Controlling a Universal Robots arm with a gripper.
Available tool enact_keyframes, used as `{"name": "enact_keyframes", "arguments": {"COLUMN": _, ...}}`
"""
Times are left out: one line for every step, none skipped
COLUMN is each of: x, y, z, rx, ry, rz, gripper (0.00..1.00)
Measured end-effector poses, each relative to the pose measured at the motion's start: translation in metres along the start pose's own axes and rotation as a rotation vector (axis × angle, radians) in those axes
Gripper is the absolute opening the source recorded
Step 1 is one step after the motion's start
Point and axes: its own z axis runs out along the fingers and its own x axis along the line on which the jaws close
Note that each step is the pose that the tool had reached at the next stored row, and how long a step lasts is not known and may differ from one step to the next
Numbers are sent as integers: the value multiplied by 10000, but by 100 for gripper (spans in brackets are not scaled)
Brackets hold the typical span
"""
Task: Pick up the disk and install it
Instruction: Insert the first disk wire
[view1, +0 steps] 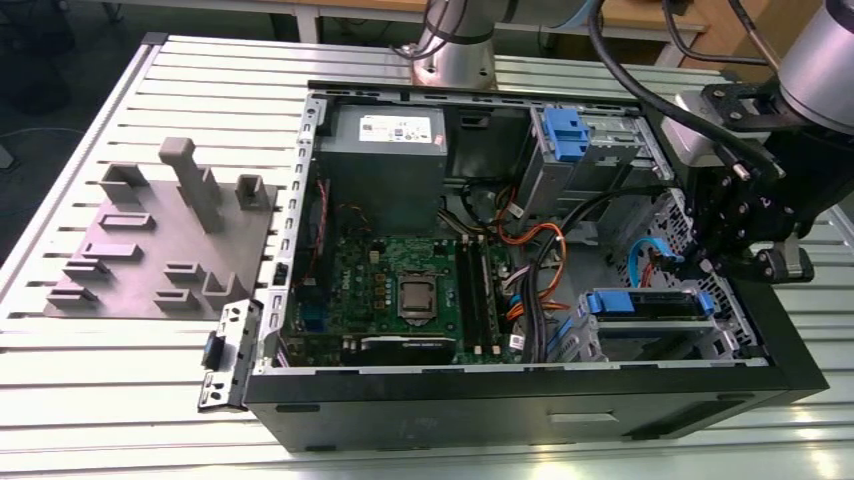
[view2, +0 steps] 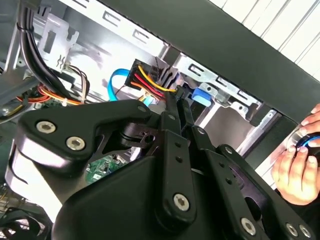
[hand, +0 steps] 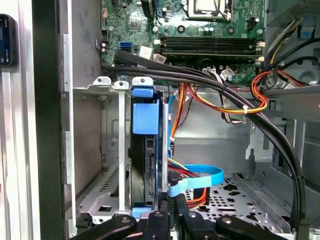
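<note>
I see even, bright overhead light on the slatted table. Around my gripper the case interior falls into shadow. Its linkage, nearest the second wrist camera, looks soft, with mild glare beyond.

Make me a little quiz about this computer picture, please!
1. True or false: the disk sits in a bay inside the case.
2. What is the gripper closest to? A) the disk B) the grey box C) the fixture plate
3. Fill in: in the first wrist view, the flat cable beside the disk is ____ in colour.

Key: 1 true; 2 A; 3 blue.
</note>
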Motion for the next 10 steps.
{"name": "enact_keyframes", "arguments": {"x": 14, "y": 8, "z": 0, "rx": 8, "ry": 0, "rz": -10, "gripper": 16}}
{"name": "enact_keyframes", "arguments": {"x": 27, "y": 18, "z": 0, "rx": 19, "ry": -2, "rz": -22, "gripper": 16}}
{"name": "enact_keyframes", "arguments": {"x": 39, "y": 27, "z": 0, "rx": 30, "ry": -3, "rz": -35, "gripper": 16}}
{"name": "enact_keyframes", "arguments": {"x": 48, "y": 34, "z": 0, "rx": 41, "ry": -4, "rz": -48, "gripper": 16}}
{"name": "enact_keyframes", "arguments": {"x": 56, "y": 40, "z": 1, "rx": 51, "ry": -5, "rz": -56, "gripper": 16}}
{"name": "enact_keyframes", "arguments": {"x": 72, "y": 56, "z": 2, "rx": 76, "ry": -6, "rz": -67, "gripper": 16}}
{"name": "enact_keyframes", "arguments": {"x": 83, "y": 63, "z": 2, "rx": 91, "ry": -6, "rz": -74, "gripper": 16}}
{"name": "enact_keyframes", "arguments": {"x": 95, "y": 69, "z": 3, "rx": 105, "ry": -6, "rz": -80, "gripper": 16}}
{"name": "enact_keyframes", "arguments": {"x": 103, "y": 70, "z": 3, "rx": 111, "ry": -7, "rz": -85, "gripper": 16}}
{"name": "enact_keyframes", "arguments": {"x": 104, "y": 70, "z": 4, "rx": 112, "ry": -7, "rz": -87, "gripper": 16}}
